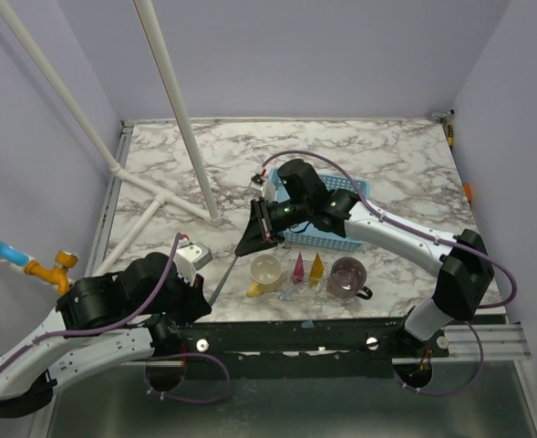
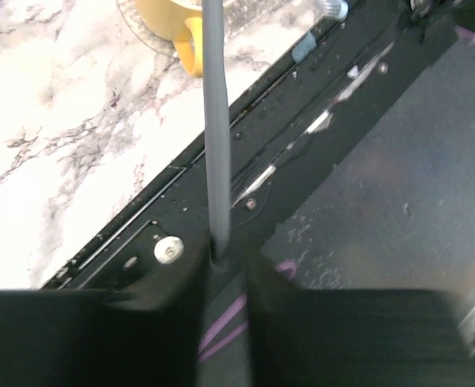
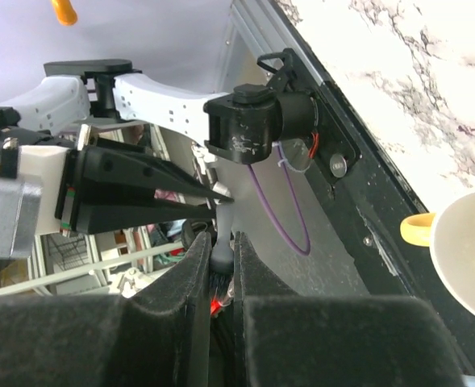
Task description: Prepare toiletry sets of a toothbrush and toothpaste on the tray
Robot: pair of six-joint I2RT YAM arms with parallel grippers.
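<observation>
The grey toothbrush hangs slanted over the table's front edge, held at both ends. My left gripper is shut on its lower handle end; in the left wrist view the grey stick runs up from the jaws. My right gripper is shut on the bristle head, with the left gripper's fingers at the other end. A pink tube and a yellow tube stand between two mugs. A pale thin brush lies in front of them. The blue tray sits behind my right arm.
A yellow mug and a translucent purple mug stand near the front edge. White pipes cross the left half of the marble table. The black front rail runs below the toothbrush.
</observation>
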